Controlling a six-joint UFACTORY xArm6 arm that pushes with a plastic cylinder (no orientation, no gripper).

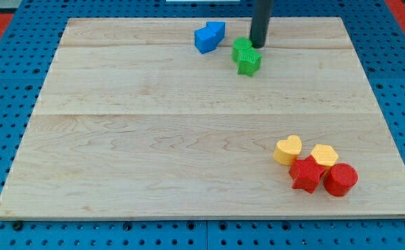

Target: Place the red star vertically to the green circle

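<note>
The red star (306, 174) lies near the board's lower right, touching a red round block (340, 179), a yellow heart (287, 149) and a yellow hexagon-like block (324, 155). The green circle (242, 48) sits near the view's top centre, touching a green star (249, 62) just below it. My tip (258, 45) is at the view's top, right beside the green circle on its right and just above the green star. It is far from the red star.
Two blue blocks (208, 37) sit touching each other left of the green pair near the top edge. The wooden board (153, 139) rests on a blue pegboard; its edges run all around.
</note>
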